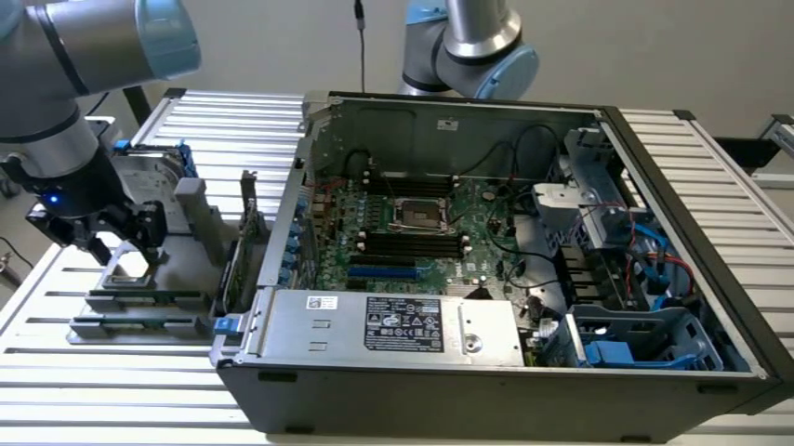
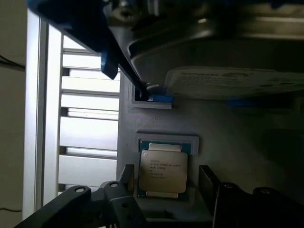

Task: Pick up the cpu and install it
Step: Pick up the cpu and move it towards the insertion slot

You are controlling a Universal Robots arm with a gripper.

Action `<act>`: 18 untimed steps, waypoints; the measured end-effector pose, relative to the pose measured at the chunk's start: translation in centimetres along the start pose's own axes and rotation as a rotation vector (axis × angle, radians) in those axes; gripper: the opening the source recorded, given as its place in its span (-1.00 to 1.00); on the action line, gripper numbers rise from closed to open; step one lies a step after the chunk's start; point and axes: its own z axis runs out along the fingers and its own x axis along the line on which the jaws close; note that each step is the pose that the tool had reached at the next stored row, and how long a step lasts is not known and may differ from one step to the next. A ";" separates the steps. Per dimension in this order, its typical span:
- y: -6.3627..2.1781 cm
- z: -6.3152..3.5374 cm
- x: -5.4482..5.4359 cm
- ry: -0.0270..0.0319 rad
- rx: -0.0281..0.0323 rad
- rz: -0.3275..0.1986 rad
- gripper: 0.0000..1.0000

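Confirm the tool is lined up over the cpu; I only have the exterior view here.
Observer: In the wrist view the cpu lies flat in a recess of the grey holder, between the fingers of the open tool.
Operator: Check that nothing grips it yet.
Observer: One finger stands on each side of the chip, and neither looks pressed against it.
Operator: Report which face is up.
Observer: The silver metal top faces up, with lines of print on it and a thin green edge around it.
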 end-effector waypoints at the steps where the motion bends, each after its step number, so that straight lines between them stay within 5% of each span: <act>1: 0.00 0.05 0.0 -0.0001 0.0000 0.000 0.31; 18: -0.02 0.71 0.0 -0.0002 -0.0001 0.005 0.31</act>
